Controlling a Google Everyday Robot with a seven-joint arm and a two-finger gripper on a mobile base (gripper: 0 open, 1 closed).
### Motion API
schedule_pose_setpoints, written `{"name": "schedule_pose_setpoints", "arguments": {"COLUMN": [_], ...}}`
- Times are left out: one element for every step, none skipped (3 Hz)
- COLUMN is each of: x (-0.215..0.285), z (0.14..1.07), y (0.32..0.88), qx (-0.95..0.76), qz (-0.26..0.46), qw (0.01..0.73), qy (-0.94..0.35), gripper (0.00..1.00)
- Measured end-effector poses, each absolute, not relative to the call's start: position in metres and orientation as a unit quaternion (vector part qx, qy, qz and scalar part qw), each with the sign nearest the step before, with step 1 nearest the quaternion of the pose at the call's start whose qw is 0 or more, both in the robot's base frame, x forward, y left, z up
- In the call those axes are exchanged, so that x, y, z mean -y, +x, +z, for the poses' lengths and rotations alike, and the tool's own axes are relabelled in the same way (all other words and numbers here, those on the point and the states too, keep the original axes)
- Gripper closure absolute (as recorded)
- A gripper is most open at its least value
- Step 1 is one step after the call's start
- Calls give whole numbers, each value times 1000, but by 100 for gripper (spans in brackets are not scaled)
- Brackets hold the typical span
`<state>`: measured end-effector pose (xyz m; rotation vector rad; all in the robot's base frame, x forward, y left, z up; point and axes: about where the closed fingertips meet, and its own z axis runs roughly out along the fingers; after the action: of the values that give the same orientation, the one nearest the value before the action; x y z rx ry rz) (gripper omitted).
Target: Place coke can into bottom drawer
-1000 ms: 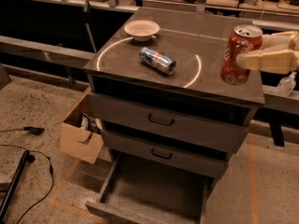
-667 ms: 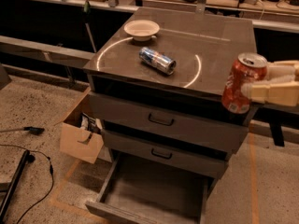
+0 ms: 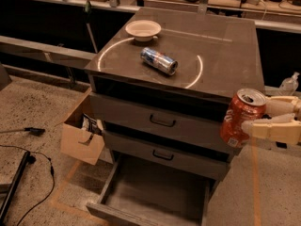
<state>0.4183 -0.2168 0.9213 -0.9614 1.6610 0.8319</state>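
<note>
The red coke can (image 3: 241, 117) with a silver top is held upright in the air at the right front corner of the cabinet, higher than the cabinet top. My gripper (image 3: 263, 119) comes in from the right edge and its pale fingers (image 3: 275, 129) are shut on the can. The bottom drawer (image 3: 155, 192) is pulled open below and to the left of the can; its flat floor is bare.
A blue-and-silver can (image 3: 159, 60) lies on its side on the cabinet top (image 3: 221, 41), with a white bowl (image 3: 143, 29) behind it. A cardboard box (image 3: 82, 135) stands left of the cabinet. Cables (image 3: 28, 173) lie on the floor. A clear bottle (image 3: 289, 84) is at far right.
My gripper has carried the coke can down and forward to beside the cabinet's right front corner.
</note>
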Motion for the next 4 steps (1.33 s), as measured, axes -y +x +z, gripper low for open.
{"name": "schedule_pose_setpoints", "arguments": {"x": [213, 201, 180, 149], "z": [914, 865, 817, 767], "y": [416, 413, 415, 415], "qx": [-689, -693, -679, -669], "qz": [339, 310, 305, 308], "qw": [505, 530, 549, 548], "qy": [-394, -378, -379, -395], "gripper": [100, 100, 100, 100]}}
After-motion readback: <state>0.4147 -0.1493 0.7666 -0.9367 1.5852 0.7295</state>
